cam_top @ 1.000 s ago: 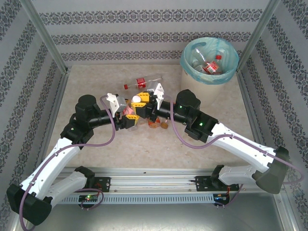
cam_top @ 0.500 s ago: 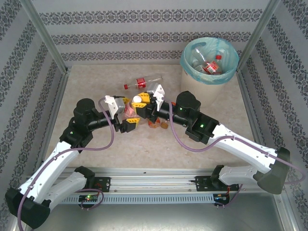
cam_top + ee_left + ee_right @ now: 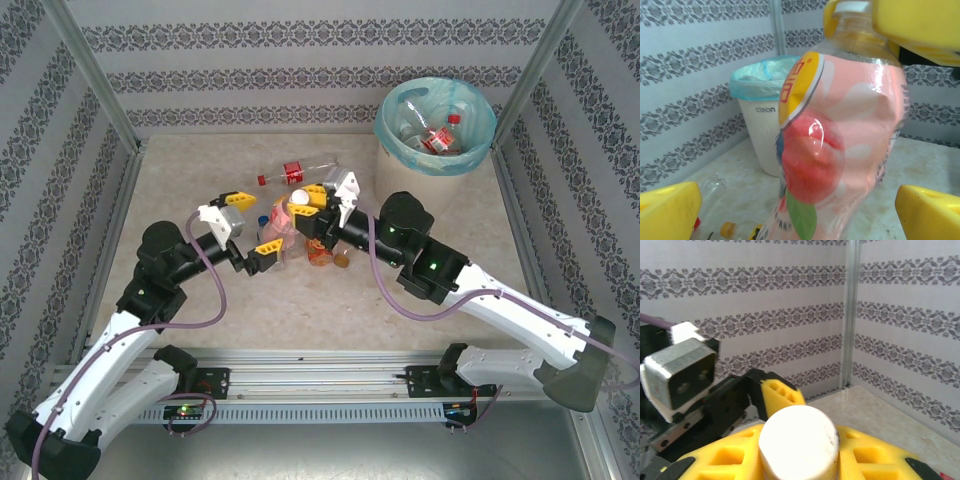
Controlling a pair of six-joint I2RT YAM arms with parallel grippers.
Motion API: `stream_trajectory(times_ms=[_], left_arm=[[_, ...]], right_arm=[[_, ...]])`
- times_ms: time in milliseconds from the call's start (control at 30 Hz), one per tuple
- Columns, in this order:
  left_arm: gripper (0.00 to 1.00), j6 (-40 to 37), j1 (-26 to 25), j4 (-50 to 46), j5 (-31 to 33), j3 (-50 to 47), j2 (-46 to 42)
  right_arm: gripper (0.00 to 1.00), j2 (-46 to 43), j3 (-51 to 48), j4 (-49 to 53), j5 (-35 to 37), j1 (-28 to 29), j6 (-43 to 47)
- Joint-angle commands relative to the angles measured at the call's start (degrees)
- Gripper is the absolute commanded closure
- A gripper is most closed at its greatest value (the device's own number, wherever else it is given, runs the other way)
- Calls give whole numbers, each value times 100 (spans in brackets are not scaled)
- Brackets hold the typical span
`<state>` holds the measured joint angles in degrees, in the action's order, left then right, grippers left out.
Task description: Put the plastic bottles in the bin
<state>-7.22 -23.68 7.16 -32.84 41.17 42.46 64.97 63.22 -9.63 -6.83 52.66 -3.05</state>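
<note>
A clear bottle with a pink peach label (image 3: 283, 232) (image 3: 840, 140) and a white cap (image 3: 797, 440) is held up in the air over mid-table. My right gripper (image 3: 303, 212) (image 3: 797, 460) is shut on its neck just under the cap. My left gripper (image 3: 252, 224) (image 3: 800, 215) is open, its yellow fingers (image 3: 667, 210) wide apart on either side of the bottle's body and clear of it. A red-labelled bottle (image 3: 293, 172) lies behind them, and a brown one (image 3: 322, 256) lies just in front. The bin (image 3: 435, 125) (image 3: 760, 125), with its teal liner, stands at the back right with bottles (image 3: 438, 135) inside.
Patterned walls and metal corner posts (image 3: 95, 80) close in the table on three sides. A clear bottle (image 3: 710, 190) and an orange cap (image 3: 727, 229) lie low by the left finger. The left arm's wrist camera (image 3: 680, 372) faces my right wrist.
My left gripper has opened off the pink-labelled bottle and drawn back to the left. My right gripper keeps hold of the bottle and has shifted a little to the right.
</note>
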Motion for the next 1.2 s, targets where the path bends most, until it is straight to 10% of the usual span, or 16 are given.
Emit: stream_trajectory(times_ms=[0,400,1167], left_arm=[[0,10,-67,772,665,-213,-234],[0,-212,-71,1114,1551,-472,-528],[0,265,-78,666,118,-97,473]], right_arm=[[100,-157,-54,-23,347,-173,-128],[100,-481,154,736,700,-1119,-227],[100,304,2256,1032,1829,-4030,862]])
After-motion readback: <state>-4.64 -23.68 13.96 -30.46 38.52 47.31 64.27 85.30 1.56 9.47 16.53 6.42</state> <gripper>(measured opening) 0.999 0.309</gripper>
